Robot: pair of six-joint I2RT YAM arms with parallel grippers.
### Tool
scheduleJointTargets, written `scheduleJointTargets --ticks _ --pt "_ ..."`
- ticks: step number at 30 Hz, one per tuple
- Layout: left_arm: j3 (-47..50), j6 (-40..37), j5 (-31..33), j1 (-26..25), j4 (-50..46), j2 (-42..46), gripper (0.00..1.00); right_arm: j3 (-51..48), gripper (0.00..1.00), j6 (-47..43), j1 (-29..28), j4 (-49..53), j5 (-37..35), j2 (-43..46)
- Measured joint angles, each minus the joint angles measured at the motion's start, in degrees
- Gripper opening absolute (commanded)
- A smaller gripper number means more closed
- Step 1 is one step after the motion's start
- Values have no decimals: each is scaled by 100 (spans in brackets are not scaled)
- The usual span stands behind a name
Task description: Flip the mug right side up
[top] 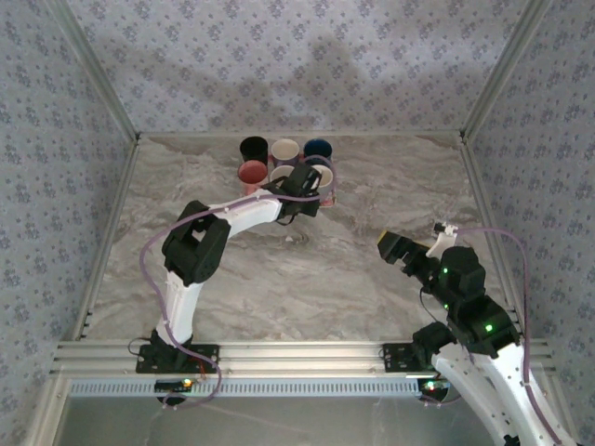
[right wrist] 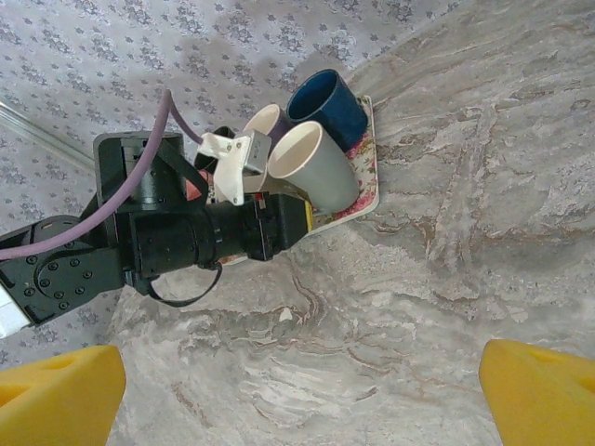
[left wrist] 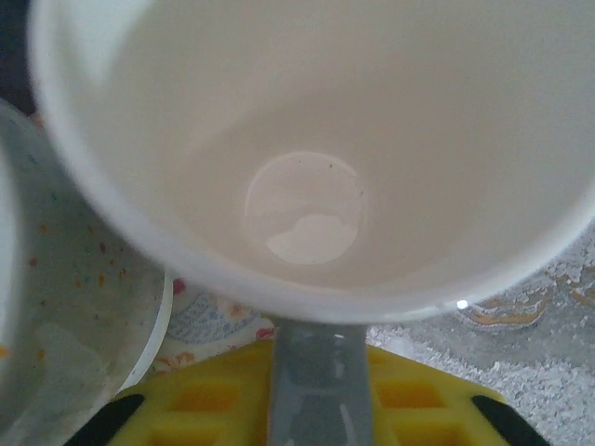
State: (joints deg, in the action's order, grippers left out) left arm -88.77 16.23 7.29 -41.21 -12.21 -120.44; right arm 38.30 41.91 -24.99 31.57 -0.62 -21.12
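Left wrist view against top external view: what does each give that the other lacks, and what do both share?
Left wrist: the inside of the cream mug, bare down to its round bottom, and orange specks on the neighbouring mug. Top external: both arms, the open right gripper, and the mug cluster with a black mug and a blue mug at the back. Shared: the cream mug standing mouth up, and the marble table.
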Motion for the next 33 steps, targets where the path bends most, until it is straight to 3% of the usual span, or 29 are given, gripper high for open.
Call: scheduleJointTargets --ticks 3,13,19,28,29,31,33 --pt "-26 55 -11 9 44 0 38 11 100 -2 0 7 0 0" --pt "282 122 -46 11 90 350 40 122 100 -57 0 87 -7 -2" --pt "887 140 -17 -87 247 1397 41 271 100 -208 0 111 -140 -74" --pt "1853 33 188 -817 570 2962 41 748 100 -538 0 474 -144 -457" --pt "1980 33 216 -826 564 3108 46 772 100 -562 0 522 -127 -487" --pt "2277 -42 234 -791 553 3447 70 846 100 -636 0 684 -90 -560" --pt "2643 -90 188 -708 358 4002 82 999 100 -739 0 855 -107 -699"
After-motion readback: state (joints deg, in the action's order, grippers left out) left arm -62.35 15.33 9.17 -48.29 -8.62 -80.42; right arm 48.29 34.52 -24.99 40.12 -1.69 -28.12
